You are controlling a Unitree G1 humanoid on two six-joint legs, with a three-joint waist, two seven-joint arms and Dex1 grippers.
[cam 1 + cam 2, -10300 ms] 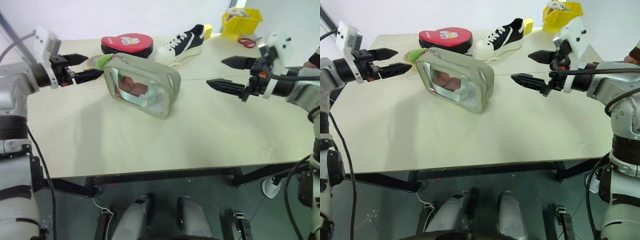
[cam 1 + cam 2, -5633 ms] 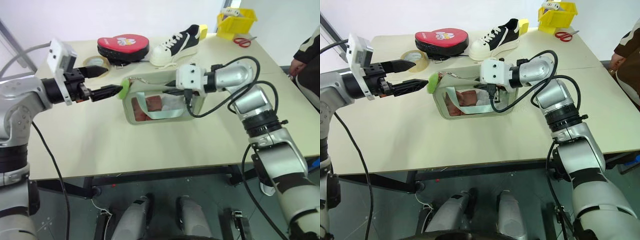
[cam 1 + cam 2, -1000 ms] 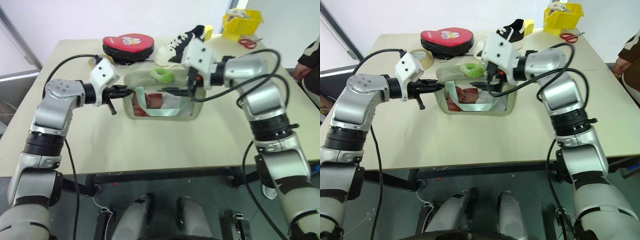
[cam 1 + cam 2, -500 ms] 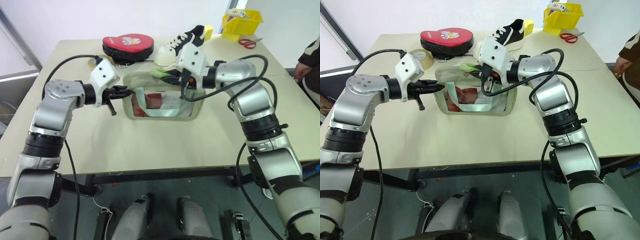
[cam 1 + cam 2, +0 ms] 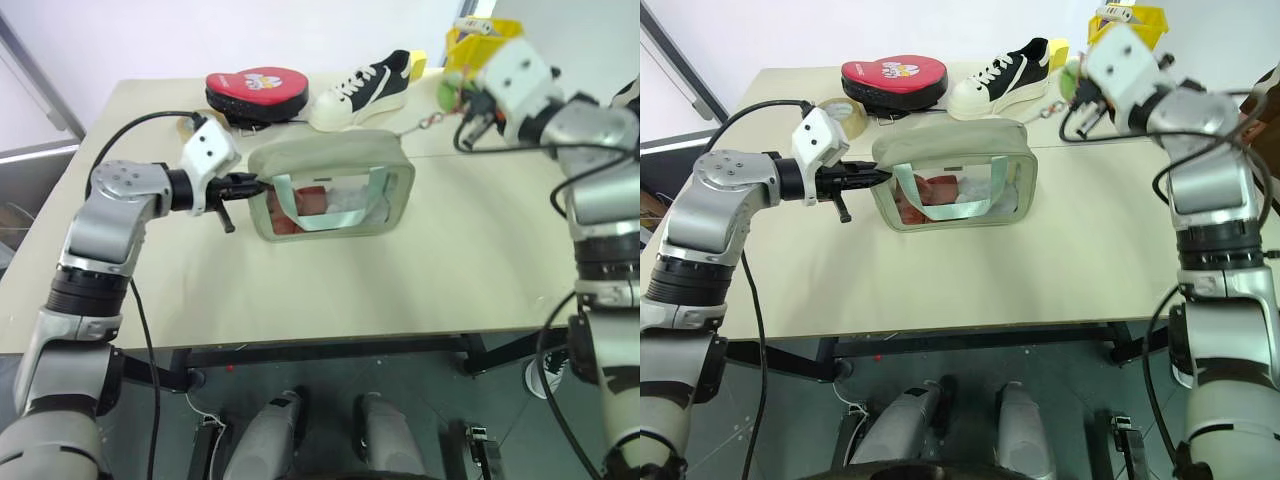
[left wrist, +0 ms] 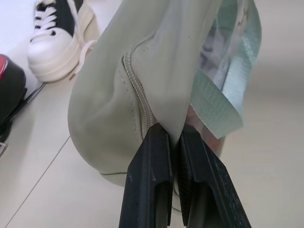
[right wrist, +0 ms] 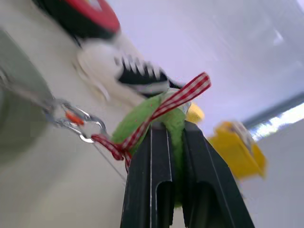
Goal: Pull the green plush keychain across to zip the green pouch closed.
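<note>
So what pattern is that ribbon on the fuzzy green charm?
Red-and-white gingham check; the ribbon on the green plush keychain shows best in the right wrist view.

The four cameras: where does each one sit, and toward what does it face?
Left and right eye views: on the head, looking down over both arms at the green pouch.
Left wrist view: along the left fingers, shut on the pouch's end.
Right wrist view: along the right fingers, shut on the green plush keychain.
The wrist views share the sneaker.
</note>
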